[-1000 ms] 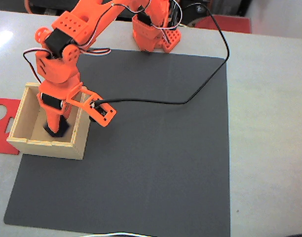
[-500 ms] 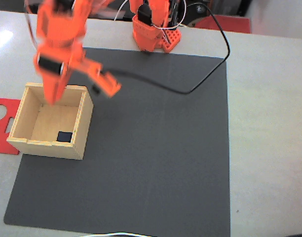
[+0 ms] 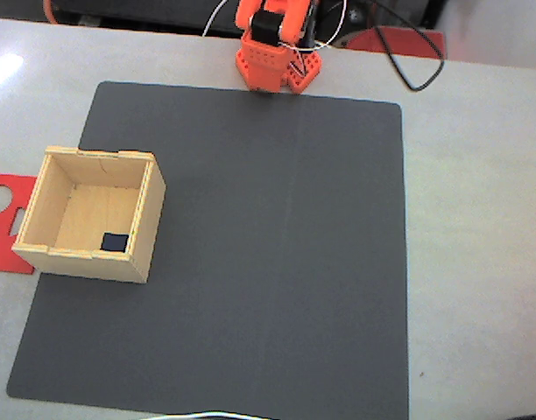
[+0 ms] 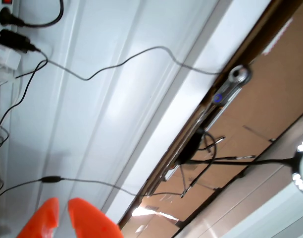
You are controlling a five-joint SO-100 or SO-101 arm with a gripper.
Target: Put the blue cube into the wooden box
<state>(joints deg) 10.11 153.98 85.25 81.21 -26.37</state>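
Inside wooden box, dark blue cube

One wooden box on the table, and one blue cube sitting inside it. One dark grey mat underneath. One flat red cut-out piece at the left edge of the fixed view. One orange arm base up top. Two orange fingertips in the wrist view.
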